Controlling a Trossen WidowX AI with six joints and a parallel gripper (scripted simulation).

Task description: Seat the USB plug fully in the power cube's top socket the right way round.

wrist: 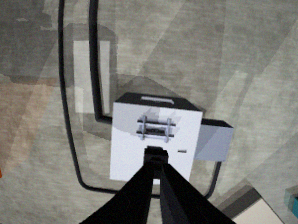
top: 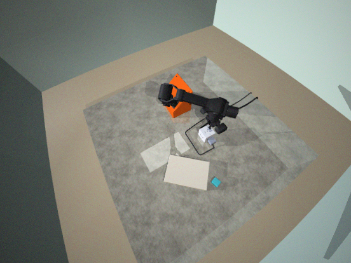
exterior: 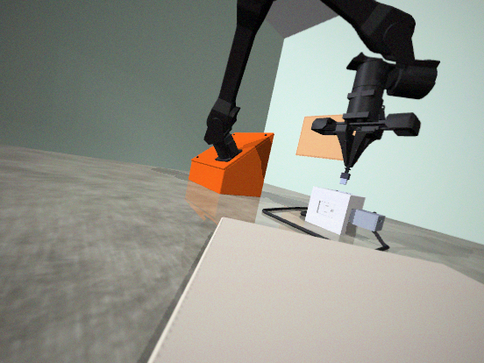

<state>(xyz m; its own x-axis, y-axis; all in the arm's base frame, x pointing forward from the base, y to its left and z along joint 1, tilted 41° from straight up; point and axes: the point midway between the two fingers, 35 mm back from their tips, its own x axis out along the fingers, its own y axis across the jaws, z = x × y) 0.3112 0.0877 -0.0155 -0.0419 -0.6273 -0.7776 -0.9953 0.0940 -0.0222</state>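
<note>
The white power cube (top: 204,136) (exterior: 326,208) (wrist: 127,150) stands upright, with a silver-barred outlet and a small dark slot on its top. My gripper (exterior: 347,169) is shut on the small USB plug (exterior: 345,178) (wrist: 156,154), which has a black body and a pale metal tip pointing down. In the exterior view the plug hangs a little above the cube's top, with a visible gap below its tip. In the wrist view the plug and fingers cover part of the top, and the USB socket cannot be made out. Which way round the plug faces cannot be told.
A grey-lilac block (top: 212,141) (exterior: 367,220) (wrist: 215,142) sticks out from the cube's side. A black cable (top: 192,144) (wrist: 72,145) loops around the cube. A cream flat box (top: 187,172) (exterior: 329,298), a teal block (top: 215,182) and the orange wedge base (top: 179,84) (exterior: 203,177) also stand nearby.
</note>
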